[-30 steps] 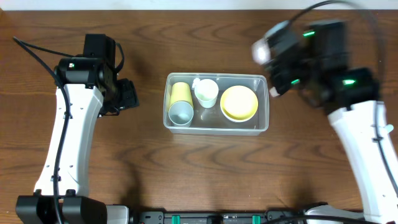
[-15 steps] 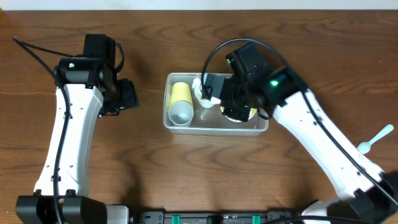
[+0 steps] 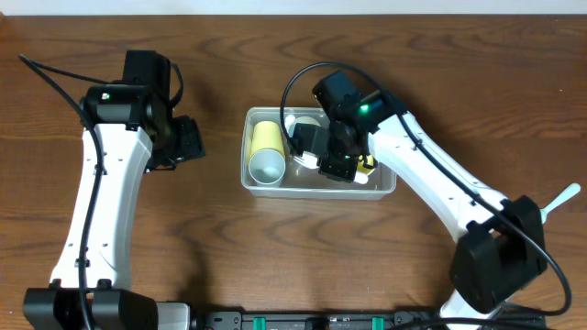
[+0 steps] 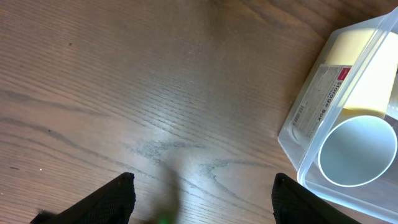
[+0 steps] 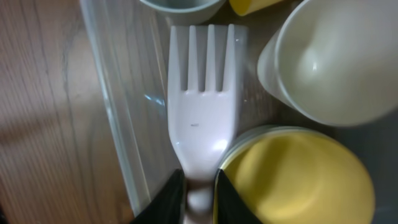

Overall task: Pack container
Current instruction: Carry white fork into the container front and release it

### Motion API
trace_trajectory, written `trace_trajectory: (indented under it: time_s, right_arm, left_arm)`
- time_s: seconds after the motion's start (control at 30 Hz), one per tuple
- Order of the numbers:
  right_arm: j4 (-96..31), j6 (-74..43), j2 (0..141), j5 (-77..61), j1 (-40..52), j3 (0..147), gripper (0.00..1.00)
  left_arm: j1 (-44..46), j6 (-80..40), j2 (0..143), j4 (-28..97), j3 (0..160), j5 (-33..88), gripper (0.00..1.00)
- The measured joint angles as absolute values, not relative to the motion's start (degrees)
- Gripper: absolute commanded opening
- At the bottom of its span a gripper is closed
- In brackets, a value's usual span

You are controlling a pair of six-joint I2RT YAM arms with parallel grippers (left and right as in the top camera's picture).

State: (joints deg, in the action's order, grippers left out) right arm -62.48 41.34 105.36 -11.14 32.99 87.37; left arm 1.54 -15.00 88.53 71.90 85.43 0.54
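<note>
Fork (image 5: pixel 202 118) pinched by its handle in R gripper (image 5: pixel 199 190), tines inside container (image 5: pixel 121 124), betw. the clear wall and yellow bowl (image 5: pixel 298 177), white cup (image 5: pixel 329 56) alongside. Best move, I'd say: lower till fork lies flat in that gap, then release w/o nudging bowl.

Overhead: 1 container mid table (image 3: pixel 275 257). In it: 1 yellow cup (image 3: pixel 268 136), 1 pale cup (image 3: pixel 266 167), 1 white cup, 1 yellow bowl (mostly hidden by arm). 1 spoon (image 3: pixel 553 203) lies out at right edge.

L wrist: L gripper (image 4: pixel 204 186) spread wide, holding nothing, over table left of container.
</note>
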Motion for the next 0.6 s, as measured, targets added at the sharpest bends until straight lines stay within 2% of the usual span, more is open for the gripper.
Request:
trace_trajectory:
  time_s: [0.13, 0.37, 0.6]
  right_arm:
    - [-62.5, 41.4, 105.8, -11.4, 33.0, 87.3, 0.38]
    - [-61.1, 40.3, 105.8, -11.5, 33.0, 87.3, 0.38]
    - [-56.1, 26.2, 102.4, -2.6, 31.9, 87.5, 0.42]
  left_arm:
    - [1.5, -15.0, 88.5, 71.9, 85.4, 0.5, 0.71]
    - [1.5, -15.0, 88.5, 71.7, 85.4, 0.5, 0.71]
    - [1.5, -15.0, 88.5, 71.8, 85.4, 0.7, 0.71]
